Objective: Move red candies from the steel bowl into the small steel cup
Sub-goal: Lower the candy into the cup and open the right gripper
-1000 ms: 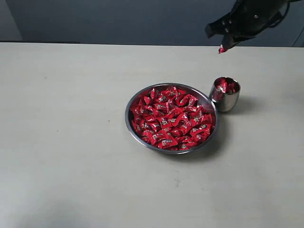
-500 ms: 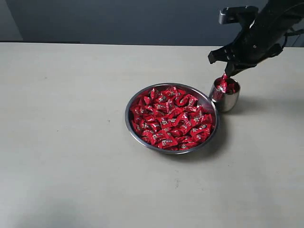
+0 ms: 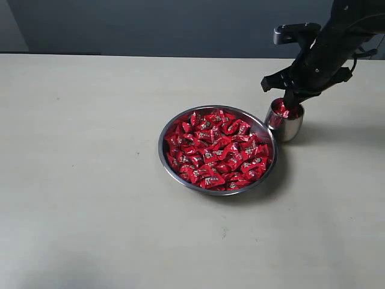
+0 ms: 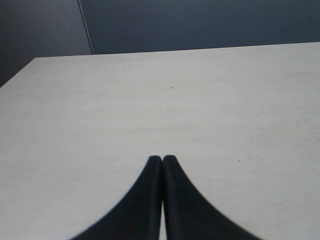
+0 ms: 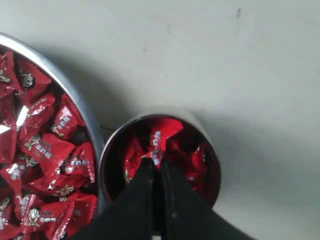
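Release over the cup (image 3: 287, 129)
Past the bowl (image 3: 161, 150) full of candies (image 3: 216, 150), the cup stands just beside it; right gripper (image 3: 290, 101) pinches one candy (image 5: 157, 142) at its mouth: open here, centred. Left gripper (image 4: 162, 159) is pressed together.

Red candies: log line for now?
right gripper: shut on red candy at small steel cup | left gripper: shut | steel bowl: full
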Motion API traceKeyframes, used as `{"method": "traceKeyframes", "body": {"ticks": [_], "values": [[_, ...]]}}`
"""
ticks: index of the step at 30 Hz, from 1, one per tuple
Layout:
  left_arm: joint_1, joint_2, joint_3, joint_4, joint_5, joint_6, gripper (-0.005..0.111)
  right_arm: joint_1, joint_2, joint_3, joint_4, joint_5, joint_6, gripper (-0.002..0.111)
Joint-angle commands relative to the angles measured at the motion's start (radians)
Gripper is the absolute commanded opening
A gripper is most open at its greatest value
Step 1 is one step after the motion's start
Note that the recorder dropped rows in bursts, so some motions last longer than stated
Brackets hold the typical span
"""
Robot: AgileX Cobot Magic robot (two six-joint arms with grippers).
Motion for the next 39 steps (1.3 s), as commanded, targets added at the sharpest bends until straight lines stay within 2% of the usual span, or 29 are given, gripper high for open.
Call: {"method": "traceKeyframes", "body": {"ticks": [1,5,8,11,13,39], "values": [[-0.007,-0.005,0.002,0.002,-0.008,-0.001,0.0,-0.006,0.003,0.003,0.001,0.002,-0.003,-0.001],[-0.007,-0.005,0.002,0.002,-0.008,-0.001,0.0,-0.006,0.003,0.003,0.008,0.002,-0.003,0.0],[-0.007,-0.005,0.002,0.002,-0.008,-0.001,0.0,-0.006,0.003,0.003,0.01,0.002,-0.003,0.013],[-0.007,-0.005,0.002,0.002,-0.008,-0.001,0.0,-0.006,0.003,0.003,0.014,0.002,-0.003,0.031],[-0.007,-0.005,0.002,0.002,-0.008,-0.001,0.0,-0.006,0.003,0.003,0.014,0.002,-0.003,0.037],[-0.007,-0.005,0.002,0.002,-0.008,-0.001,0.0,-0.006,-0.05,-0.002,0.018,0.009,-0.003,0.037]]}}
